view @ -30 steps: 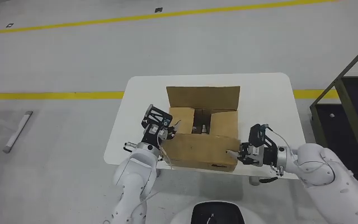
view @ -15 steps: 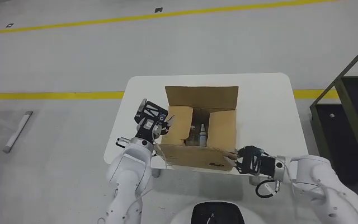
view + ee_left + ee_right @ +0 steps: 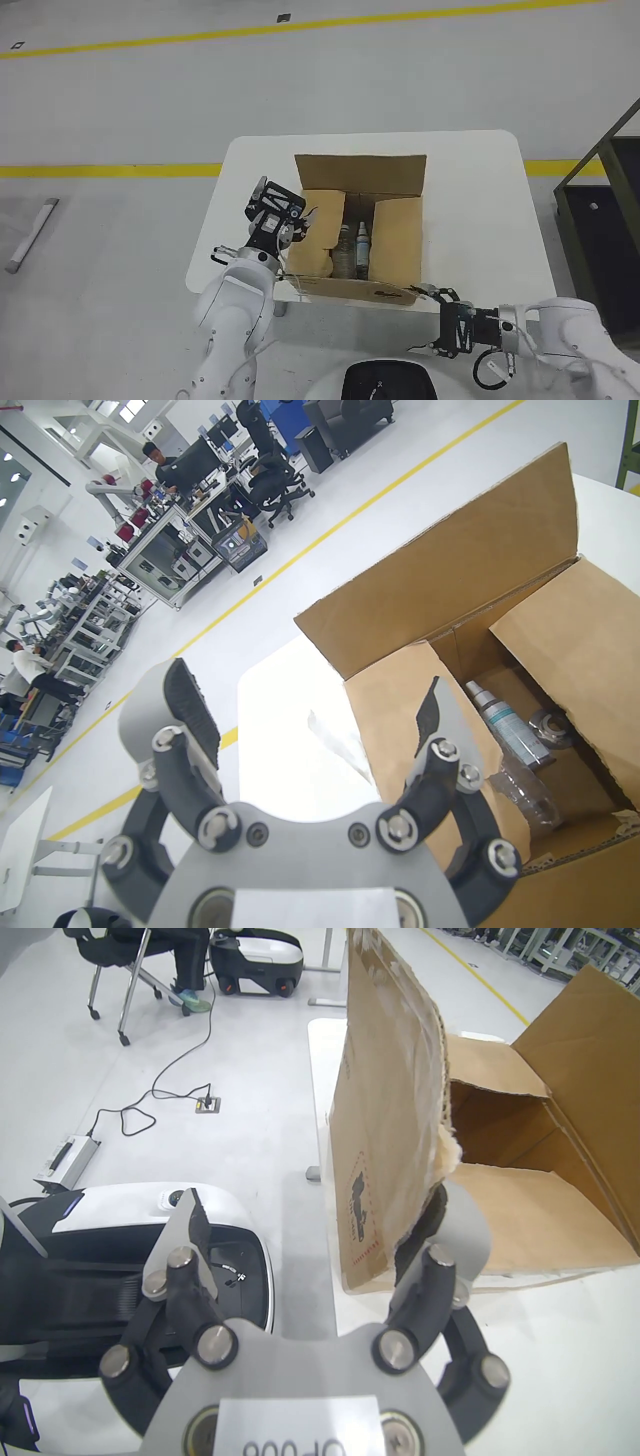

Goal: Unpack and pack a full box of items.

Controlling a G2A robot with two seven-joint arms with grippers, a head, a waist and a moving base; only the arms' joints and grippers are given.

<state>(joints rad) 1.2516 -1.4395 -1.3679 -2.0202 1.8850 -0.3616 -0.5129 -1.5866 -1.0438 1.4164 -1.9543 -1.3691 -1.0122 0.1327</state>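
Now my left end effector (image 3: 305, 677) is hovering wide open and empty at the box's (image 3: 360, 175) left flap (image 3: 395, 720). The box is sitting by the worktop's (image 3: 470, 170) near edge. My right end effector (image 3: 320, 1195) is gaping at the near flap's (image 3: 385, 1103) corner, gripping nothing; I'm judging a square pinch best before folding.

Box (image 3: 360, 270) sits on the bench (image 3: 470, 180), nr its front edge, rear flap standing up behind. Inside the box, in the gap betw. the side flaps: plastic bottle (image 3: 343, 255) on the left, spray bottle (image 3: 363, 243) just beside it on the right, metal fitting (image 3: 550, 727) next to that, by the right flap. Left gripper (image 3: 283, 215) just off the box's left side. Right gripper (image 3: 437, 300) at the box's front-right corner, front flap's corner against one of its jaws.
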